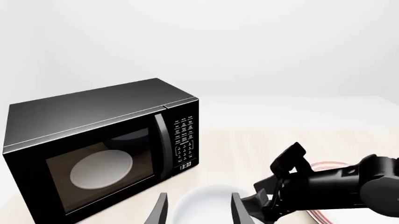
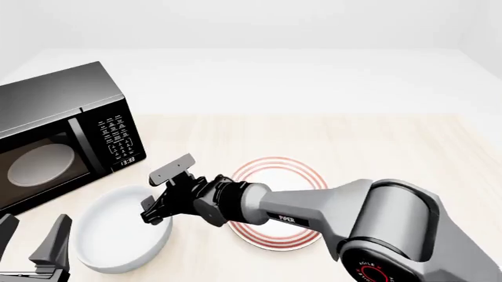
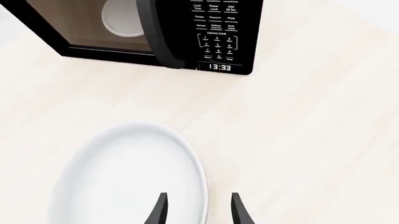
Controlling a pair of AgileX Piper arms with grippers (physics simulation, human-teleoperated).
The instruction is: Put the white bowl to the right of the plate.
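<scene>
glossy deep round white bowl point(image 2: 121, 235) lower left | flat red-ringed plate point(image 2: 276, 202) centre | my right gripper point(image 3: 196, 210) wide, straddling bowl's rim

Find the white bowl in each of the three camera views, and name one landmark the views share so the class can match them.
Front view: the white bowl sits low on the left, left of the plate.
Left wrist view: only part of it shows at the bottom edge, between the left hand's fingers.
Right wrist view: it fills the lower left.
Shared landmark: the black microwave, beyond the bowl in all three views.
</scene>
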